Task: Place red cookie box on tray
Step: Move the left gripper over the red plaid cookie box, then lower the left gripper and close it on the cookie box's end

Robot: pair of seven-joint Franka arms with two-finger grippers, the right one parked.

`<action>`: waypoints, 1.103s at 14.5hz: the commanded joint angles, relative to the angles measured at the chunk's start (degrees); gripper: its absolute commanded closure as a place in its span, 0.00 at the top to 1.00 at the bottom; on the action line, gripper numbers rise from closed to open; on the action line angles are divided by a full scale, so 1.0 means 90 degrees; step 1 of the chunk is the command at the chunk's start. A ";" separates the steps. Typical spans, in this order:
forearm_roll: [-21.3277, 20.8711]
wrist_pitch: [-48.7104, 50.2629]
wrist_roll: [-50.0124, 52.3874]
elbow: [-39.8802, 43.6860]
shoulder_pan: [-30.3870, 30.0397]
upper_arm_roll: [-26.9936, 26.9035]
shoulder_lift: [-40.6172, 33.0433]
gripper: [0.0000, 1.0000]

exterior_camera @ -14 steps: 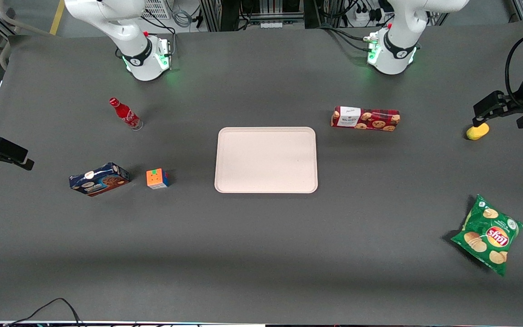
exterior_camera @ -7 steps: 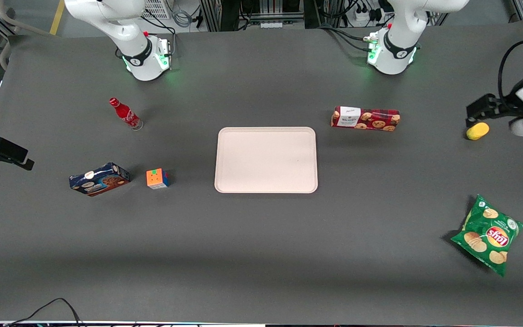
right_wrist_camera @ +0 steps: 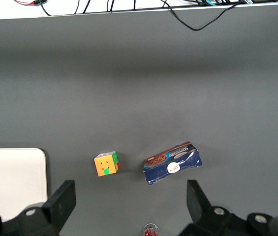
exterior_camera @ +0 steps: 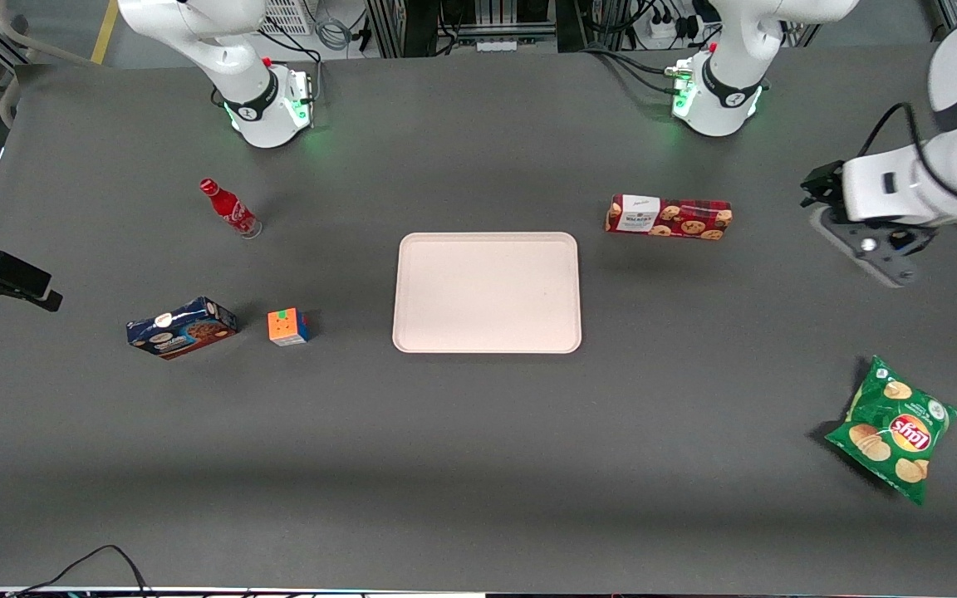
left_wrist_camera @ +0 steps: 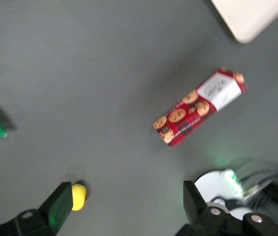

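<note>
While tool hovers wide open, empty, toward working arm's end of desk, red cookie box lies flat near tray, apart from it. Risk: slim carton skids or tips if fingers close off-centre.

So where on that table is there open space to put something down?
The tray is bare inside its rim. The wide strip of table nearer the front camera than the tray is open, up to the chip bag. The busiest spots are around the blue cookie box and cube, and where the gripper, fingers spread, hangs near the red cookie box.
</note>
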State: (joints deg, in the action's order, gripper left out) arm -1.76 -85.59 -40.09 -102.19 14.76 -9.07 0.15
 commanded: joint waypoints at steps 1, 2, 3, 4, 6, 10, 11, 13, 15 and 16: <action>-0.0527 -0.0421 -0.1256 -0.0928 0.0010 0.0703 -0.0523 1.00; -0.0527 -0.0538 -0.1452 -0.1182 0.0010 0.0801 -0.0582 1.00; -0.0518 -0.0800 -0.1695 -0.1581 0.0000 0.0947 -0.0766 1.00; -0.0469 -0.1276 -0.1833 -0.2126 -0.0019 0.1055 -0.1058 1.00; -0.0420 -0.2273 -0.1922 -0.3260 -0.0010 0.1173 -0.1509 1.00; 0.0213 -0.3739 -0.2634 -0.4814 0.0010 0.1251 -0.1998 1.00; 0.0331 -0.3887 -0.2674 -0.5020 0.0000 0.1310 -0.2028 1.00; 0.0477 -0.4257 -0.2743 -0.5508 -0.0009 0.1611 -0.2241 1.00; 0.0761 -0.4881 -0.2743 -0.6016 -0.0039 0.2070 -0.2311 1.00; 0.0839 -0.5300 -0.2743 -0.6241 -0.0029 0.2178 -0.2292 1.00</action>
State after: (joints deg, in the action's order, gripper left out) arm 3.04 -125.24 -63.50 -151.07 14.84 6.42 -17.02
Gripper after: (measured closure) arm 0.000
